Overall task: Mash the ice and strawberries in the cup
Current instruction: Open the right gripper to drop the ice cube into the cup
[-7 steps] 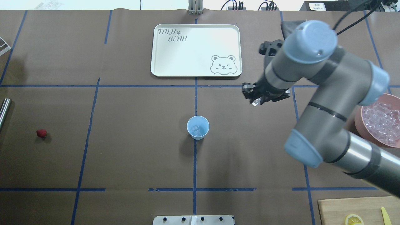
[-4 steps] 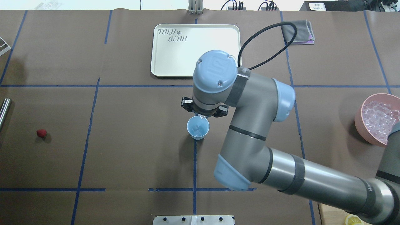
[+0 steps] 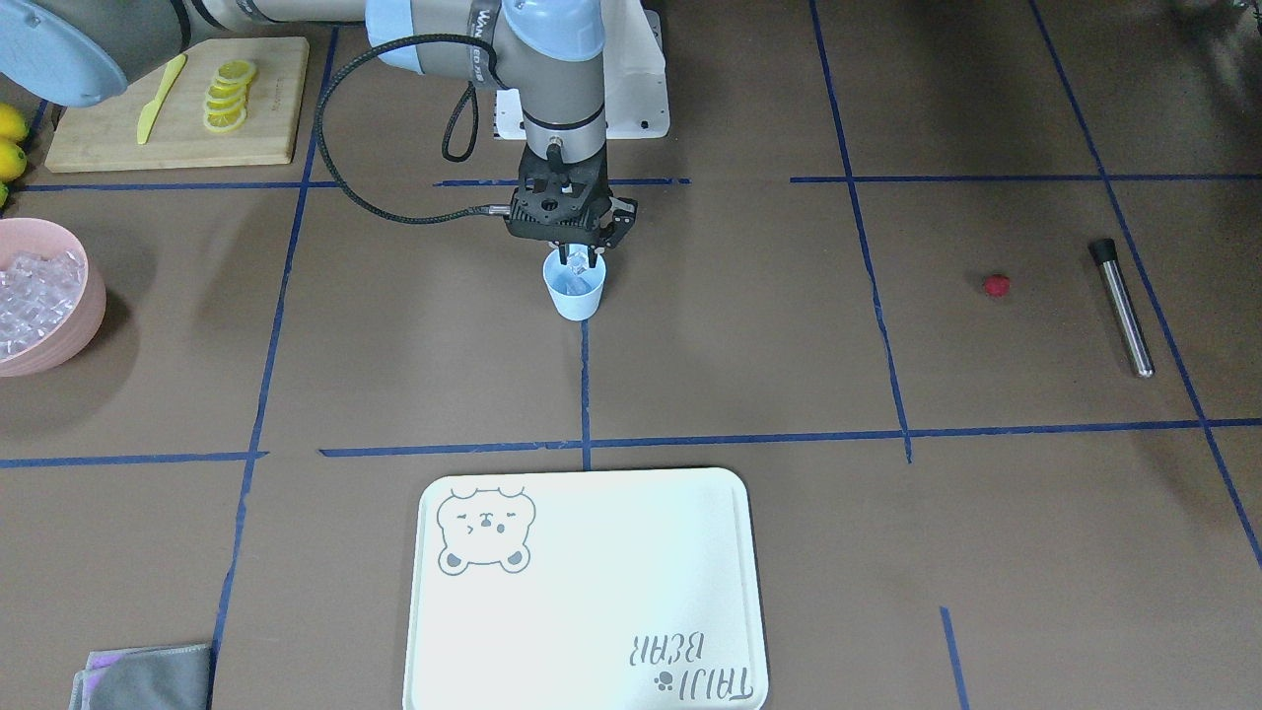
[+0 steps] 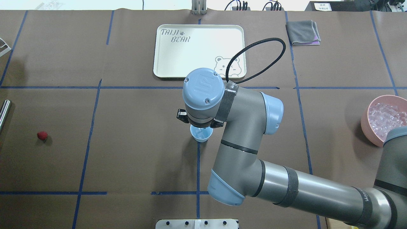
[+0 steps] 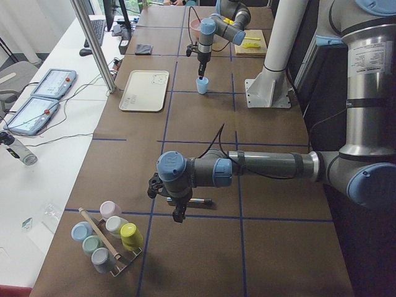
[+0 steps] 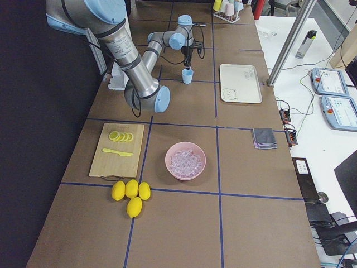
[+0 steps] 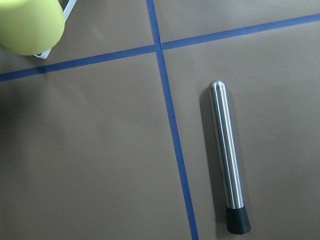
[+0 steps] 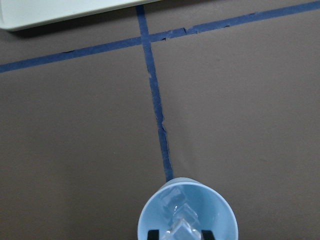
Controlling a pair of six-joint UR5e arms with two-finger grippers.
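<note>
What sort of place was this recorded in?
Probably a robotics lab staged for drink preparation: a blue tape grid, teach pendants, a pink bowl of ice, and lemon slices.

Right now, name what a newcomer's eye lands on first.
The right gripper hangs over the pale blue cup at table centre, an ice cube between its fingers. On the robot's left lie the red strawberry and a steel rod; the pink ice bowl sits far right.

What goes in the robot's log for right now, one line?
right hand: at cup mouth, holding ice cube | cup: more ice inside | strawberry: far from cup | left hand: near metal rod, grip unclear
</note>
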